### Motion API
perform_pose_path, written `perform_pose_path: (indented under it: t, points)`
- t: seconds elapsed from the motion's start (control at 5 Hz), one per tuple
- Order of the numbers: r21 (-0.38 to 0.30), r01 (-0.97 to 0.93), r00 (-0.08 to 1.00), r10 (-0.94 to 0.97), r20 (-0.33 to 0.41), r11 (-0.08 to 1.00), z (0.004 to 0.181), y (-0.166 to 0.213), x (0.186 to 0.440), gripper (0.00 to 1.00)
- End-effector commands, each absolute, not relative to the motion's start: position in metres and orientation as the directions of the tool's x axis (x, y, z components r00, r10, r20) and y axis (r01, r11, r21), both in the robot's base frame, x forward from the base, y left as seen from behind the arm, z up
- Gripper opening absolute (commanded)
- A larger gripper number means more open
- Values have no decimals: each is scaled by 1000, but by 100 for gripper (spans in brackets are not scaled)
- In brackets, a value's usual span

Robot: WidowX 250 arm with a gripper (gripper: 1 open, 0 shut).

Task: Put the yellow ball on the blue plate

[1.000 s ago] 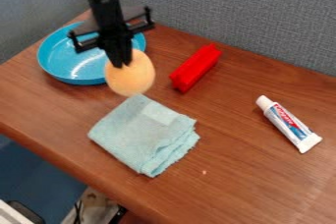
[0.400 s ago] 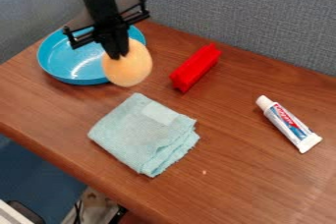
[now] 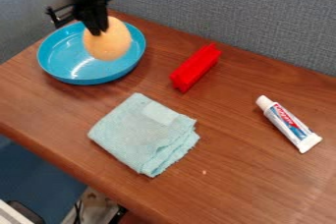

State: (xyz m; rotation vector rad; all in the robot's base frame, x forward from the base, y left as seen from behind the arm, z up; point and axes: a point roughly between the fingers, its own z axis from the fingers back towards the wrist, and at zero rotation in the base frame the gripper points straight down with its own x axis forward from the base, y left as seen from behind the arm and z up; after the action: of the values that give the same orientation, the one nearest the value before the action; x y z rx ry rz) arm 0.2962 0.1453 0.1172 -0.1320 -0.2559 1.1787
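Yellow ball [image 3: 105, 42] under tool [image 3: 94, 27]

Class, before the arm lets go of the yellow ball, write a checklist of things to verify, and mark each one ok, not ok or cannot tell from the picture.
1. The hand is shut on the yellow ball: ok.
2. The ball sits over the blue plate, inside its rim: ok.
3. The ball already rests on the plate's floor: cannot tell.
4. The plate is free of other things: ok.
5. The red block and teal cloth lie apart from the plate: ok.
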Motion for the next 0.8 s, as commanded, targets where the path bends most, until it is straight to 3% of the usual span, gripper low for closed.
perform_pose_path:
  t: [0.0,0.6]
  points:
    - [-276,-918,252,956,148,284,125,165,302,0]
    - [-279,-956,63,991,120,95,99,215,316,0]
